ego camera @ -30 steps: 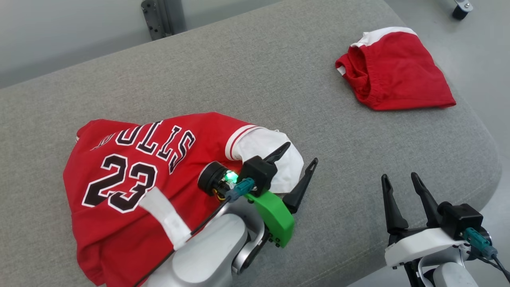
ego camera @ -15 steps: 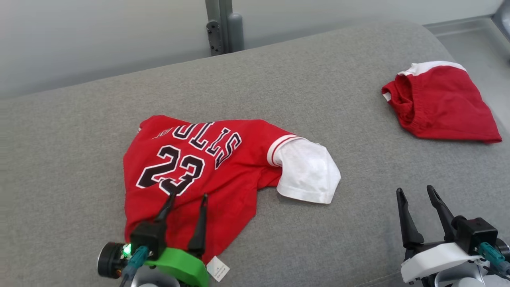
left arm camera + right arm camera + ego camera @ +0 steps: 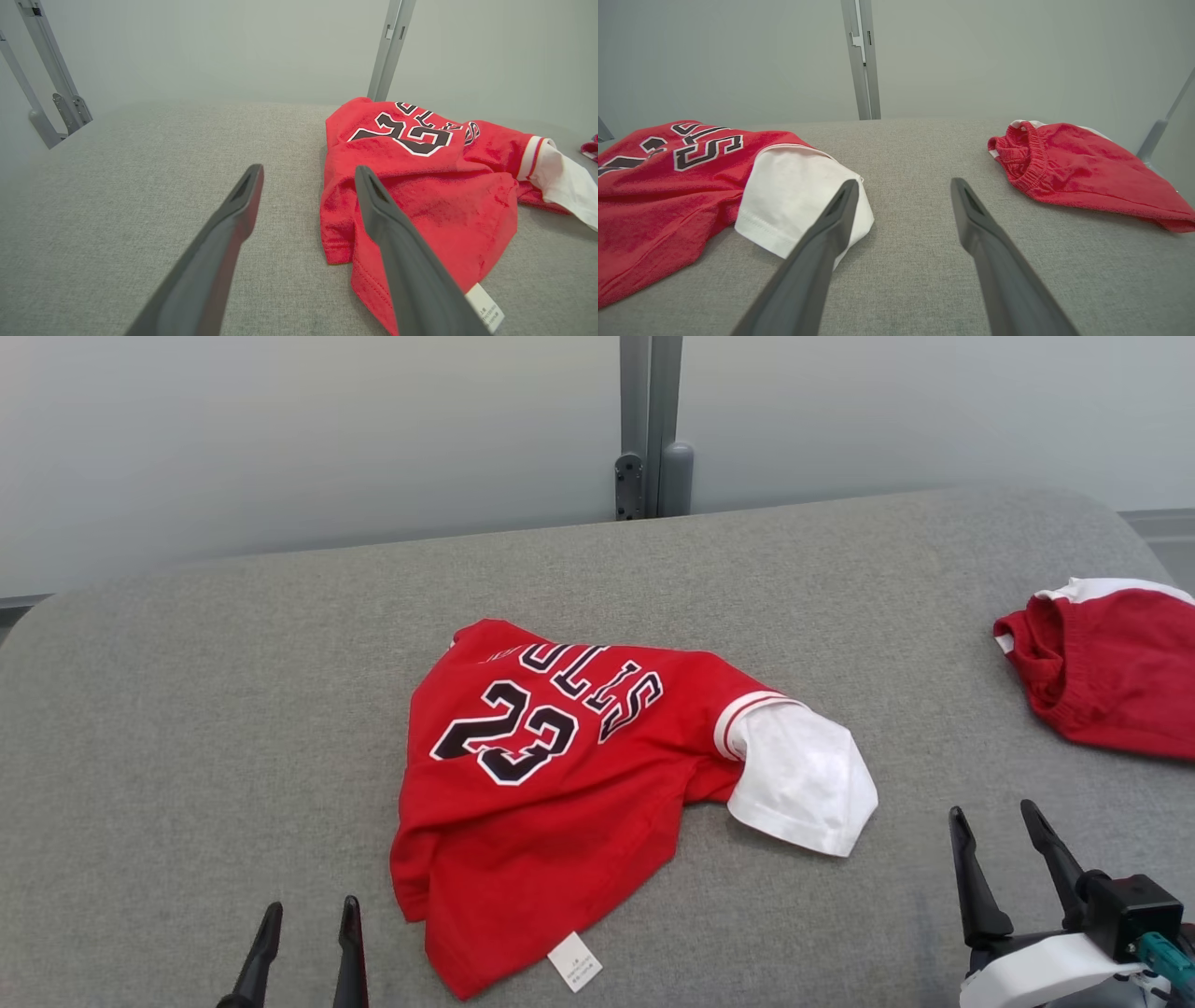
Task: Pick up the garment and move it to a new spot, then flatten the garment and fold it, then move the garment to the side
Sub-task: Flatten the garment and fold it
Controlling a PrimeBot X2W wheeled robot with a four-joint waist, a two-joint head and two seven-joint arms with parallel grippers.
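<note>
The garment (image 3: pixel 560 775) is a red jersey with a black "23", a white sleeve and double-stripe trim. It lies crumpled in the middle of the grey padded surface (image 3: pixel 187 709), with a white tag at its near hem. My left gripper (image 3: pixel 311 907) is open at the lower left, just left of the near hem and apart from it. In the left wrist view the garment (image 3: pixel 420 186) lies right of my left gripper (image 3: pixel 308 169). My right gripper (image 3: pixel 991 810) is open at the lower right. In its wrist view my right gripper (image 3: pixel 904 182) has the garment's (image 3: pixel 658 186) white sleeve to its left.
Another red piece of clothing with an elastic waist (image 3: pixel 1111 681) lies at the surface's right edge, also seen in the right wrist view (image 3: pixel 1078 168). A grey metal post (image 3: pixel 651 429) stands against the pale wall behind. The surface rounds off at left and right.
The head camera has swung, shifting the whole picture. My left gripper has drawn back from above the garment's white sleeve, over the hem, to the lower left, and stays open. The right gripper has moved a little.
</note>
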